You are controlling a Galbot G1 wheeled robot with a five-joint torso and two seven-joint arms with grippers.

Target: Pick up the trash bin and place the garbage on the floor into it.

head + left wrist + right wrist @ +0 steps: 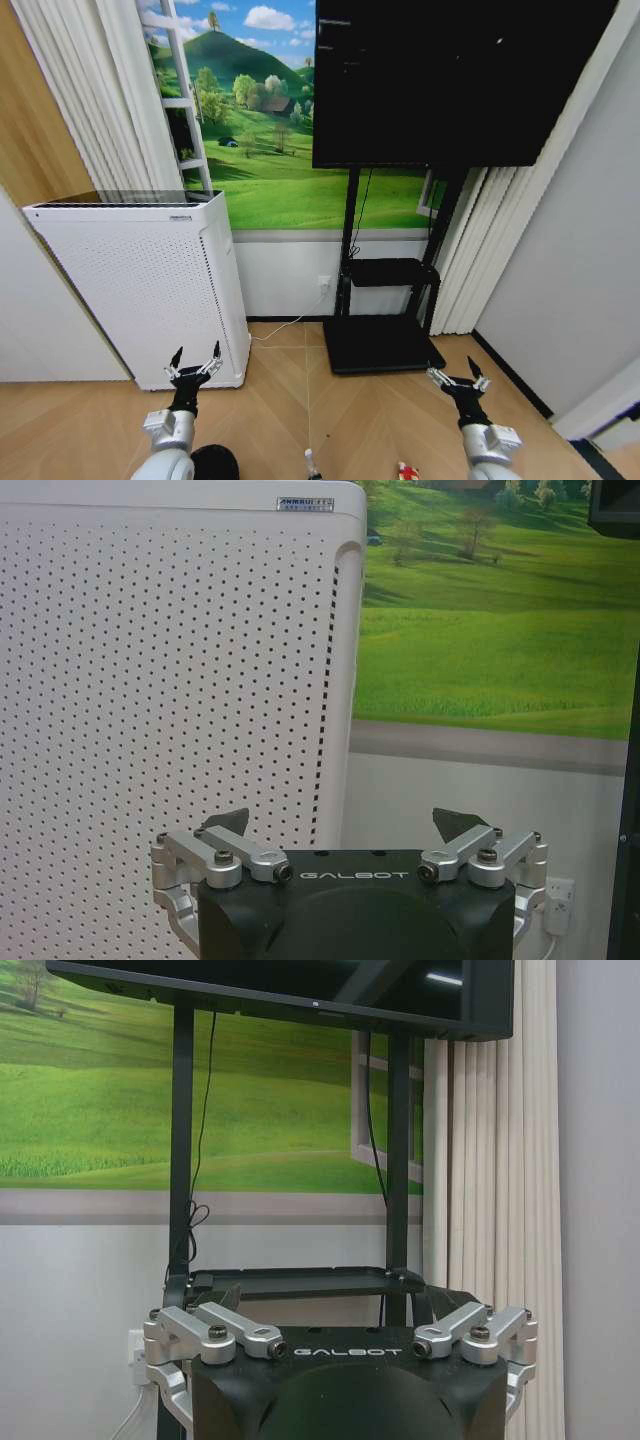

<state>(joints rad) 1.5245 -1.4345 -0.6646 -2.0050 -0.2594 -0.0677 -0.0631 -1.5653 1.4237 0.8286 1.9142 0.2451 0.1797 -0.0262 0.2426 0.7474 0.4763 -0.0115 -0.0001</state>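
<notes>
Progress: nothing picked up | left tool [196, 359] wide, empty | right tool [456, 378] wide, empty | trash bin [214, 464], bottle [312, 466], wrapper [407, 471] on floor [290, 400] by robot's base

We saw the room evenly and brightly lit, with only soft shadows on the floor [300, 400] under the screen stand [385, 340]. The head view bowed straight lines near its edges. The dark screen [450, 80] carried faint glints of glare, and both wrist views were sharp.
</notes>
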